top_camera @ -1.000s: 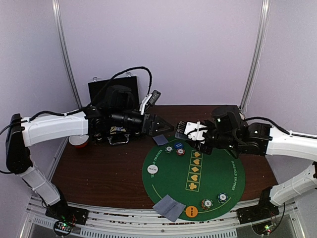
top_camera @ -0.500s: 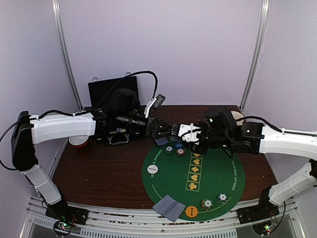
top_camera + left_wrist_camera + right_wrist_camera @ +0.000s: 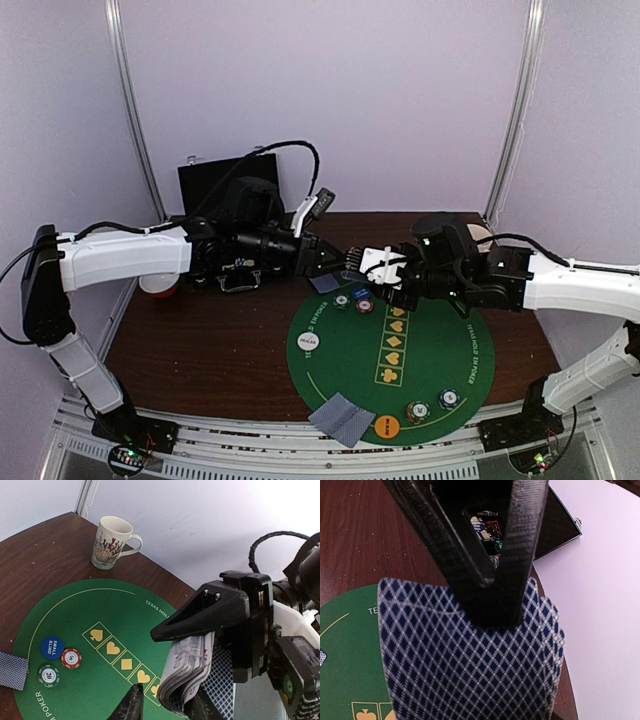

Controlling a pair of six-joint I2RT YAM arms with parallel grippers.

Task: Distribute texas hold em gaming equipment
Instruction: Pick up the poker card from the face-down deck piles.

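Above the far edge of the green mat [image 3: 430,360] my right gripper [image 3: 370,264] is shut on a deck of blue-backed playing cards [image 3: 192,672], held upright; the deck [image 3: 470,660] fills the right wrist view and hides that gripper's fingers. My left gripper [image 3: 166,706] stands open astride the deck's lower edge. One finger [image 3: 200,707] touches the backs and the other is a little apart from the faces. On the mat lie poker chips [image 3: 352,299] and a card [image 3: 323,283] at the far edge. At the near edge are chips [image 3: 432,405], cards [image 3: 341,418] and an orange disc [image 3: 386,427]. A white dealer disc [image 3: 308,341] sits on the left.
A black chip case [image 3: 228,185] stands open at the back left behind the left arm. A cream printed mug [image 3: 111,542] sits on the brown table beyond the mat, near the right arm. A red and white object [image 3: 160,285] lies under the left forearm.
My left gripper has moved right to meet the right gripper, and its jaws have narrowed around the deck. The right gripper has shifted slightly left, still holding the cards.
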